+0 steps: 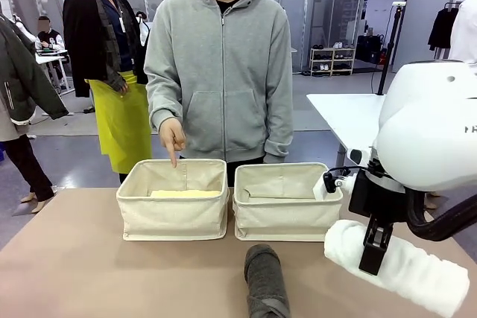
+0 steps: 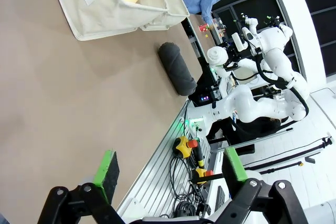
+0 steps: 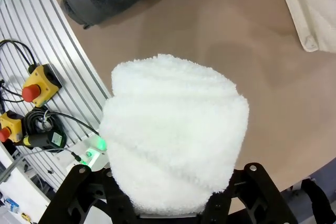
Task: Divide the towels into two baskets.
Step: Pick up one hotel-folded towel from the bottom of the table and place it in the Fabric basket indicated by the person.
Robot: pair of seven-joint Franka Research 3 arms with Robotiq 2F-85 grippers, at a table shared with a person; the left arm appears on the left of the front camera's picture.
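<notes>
- R tool (image 1: 373,255) clamped on white rolled terry towel (image 1: 410,267), held just near-right of right-hand cream canvas bin (image 1: 287,221).
- Roll's axis lies approx. along bin's front wall.
- L tool (image 2: 168,174) wide, empty.

No text, label, brand, number or sign can be read in any view. A small dark mark is seen on the white shell of the right arm (image 1: 469,129) at the right edge of the front view, but it is cut off by the frame and cannot be made out. In the left wrist view, a small lit panel (image 2: 203,98) is seen on a black unit beyond the table's edge, and whatever is shown on it is too small to be read.
</notes>
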